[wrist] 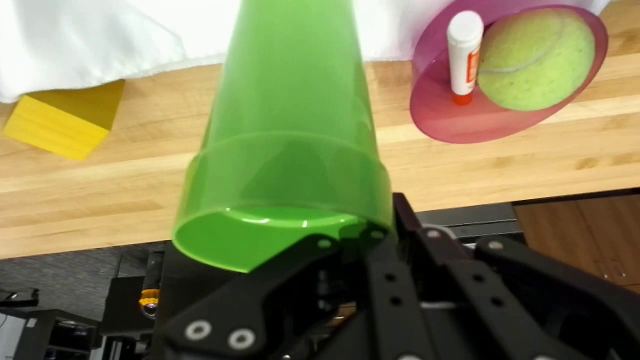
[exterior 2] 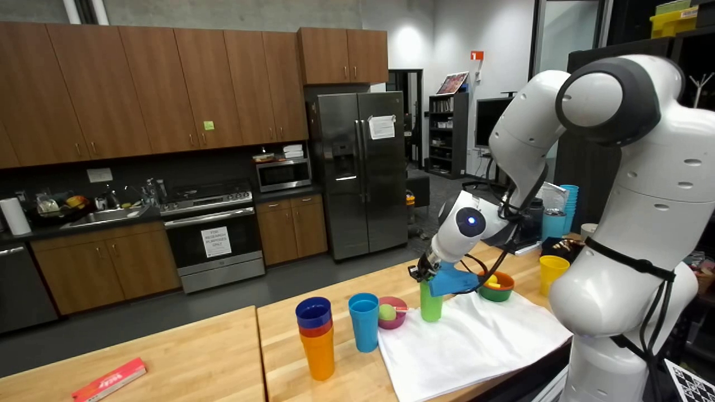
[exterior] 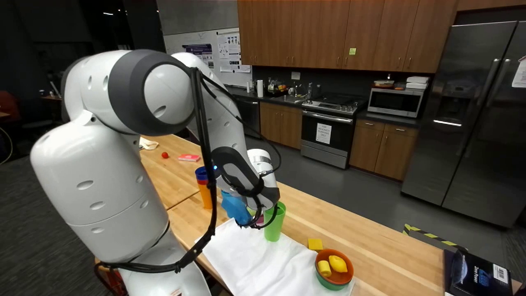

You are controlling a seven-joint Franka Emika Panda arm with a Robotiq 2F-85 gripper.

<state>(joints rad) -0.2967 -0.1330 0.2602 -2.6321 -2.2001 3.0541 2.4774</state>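
Your work surface is the butcher-block table [exterior: 382,242], made of two abutting sections; behind it stand the double-door refrigerator [exterior: 464,123] and the range [exterior: 341,142]. The white cloth [exterior 2: 469,340] lies spread over part of one section. Near it stands the tumbler stack [exterior 2: 318,340], dark blue and red nested in orange; the blue tumbler [exterior 2: 364,324] is between this stack and the magenta bowl [wrist: 442,120]. The green tumbler [wrist: 290,120] is mouth-up and nearly upright at the cloth's edge. Your Robotiq gripper [wrist: 387,222] is clamped on the tumbler's rim, one finger inside the mouth and one against the outer wall; you cannot confirm from these views whether the base bears on the cloth. On the opposite side of the green tumbler from the magenta bowl, the orange bowl [exterior: 339,278] sits nested in the green bowl [exterior 2: 496,295] near a corner of the cloth. You find the lemon [exterior: 337,264] in the orange bowl and the tennis ball [wrist: 537,60] in the magenta bowl. The yellow block [exterior: 315,244] is on the table, just beside the nested bowls. The yellow cylinder [exterior: 324,269] lies next to the lemon, and the glue stick [wrist: 465,55] next to the tennis ball.
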